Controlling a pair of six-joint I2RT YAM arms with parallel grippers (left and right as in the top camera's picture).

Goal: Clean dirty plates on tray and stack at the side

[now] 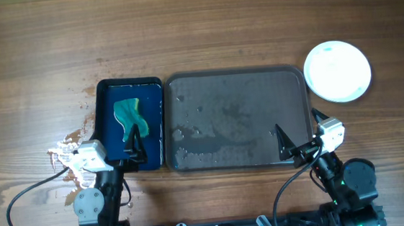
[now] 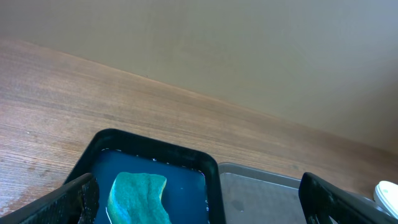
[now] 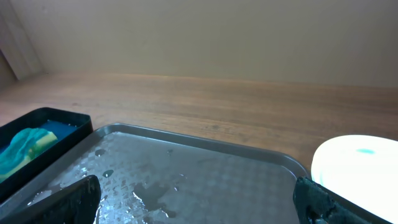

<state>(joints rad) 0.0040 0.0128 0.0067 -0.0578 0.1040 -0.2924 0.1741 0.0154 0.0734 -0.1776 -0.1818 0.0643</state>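
A grey tray (image 1: 236, 81) lies mid-table, wet and with no plates on it; it also shows in the right wrist view (image 3: 205, 180) and the left wrist view (image 2: 267, 193). A white plate stack (image 1: 337, 71) sits on the table right of the tray, also in the right wrist view (image 3: 360, 165). A green-yellow sponge (image 1: 129, 116) lies in a black tub of blue water (image 1: 106, 91), seen too in the left wrist view (image 2: 138, 198). My left gripper (image 1: 134, 146) is open over the tub's near end. My right gripper (image 1: 298, 140) is open over the tray's near right corner. Both are empty.
Water is splashed on the wood (image 1: 66, 149) left of the tub. Droplets and smears lie on the tray's surface (image 3: 146, 190). A wall rises behind the table's far edge.
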